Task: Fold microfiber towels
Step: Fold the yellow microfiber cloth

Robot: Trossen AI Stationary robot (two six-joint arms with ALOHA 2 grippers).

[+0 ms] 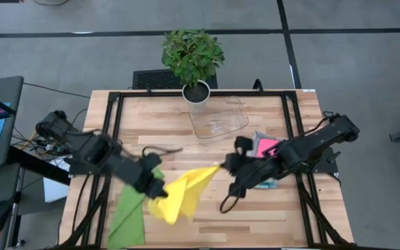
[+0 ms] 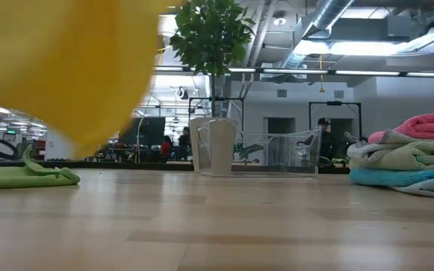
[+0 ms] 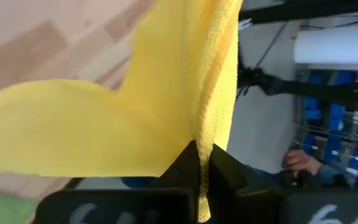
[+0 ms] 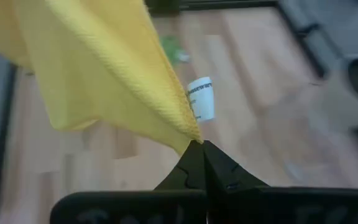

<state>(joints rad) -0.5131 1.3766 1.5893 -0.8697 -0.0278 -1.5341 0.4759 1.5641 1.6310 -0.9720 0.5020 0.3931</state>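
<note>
Towel (image 1: 183, 191) yellow, held in air over table (image 1: 269, 215) | left gripper (image 1: 160, 189) and right gripper (image 1: 222, 167) each pinching one corner | risk: thin pinch may slip, corner drops, fold goes crooked.

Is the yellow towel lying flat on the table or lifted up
Lifted: the yellow towel hangs between the left gripper and right gripper, each pinching a corner.

yellow towel (image 1: 182, 194), green towel (image 1: 128, 215), pink towel (image 1: 266, 146), pale wood table (image 1: 255, 208)
</note>
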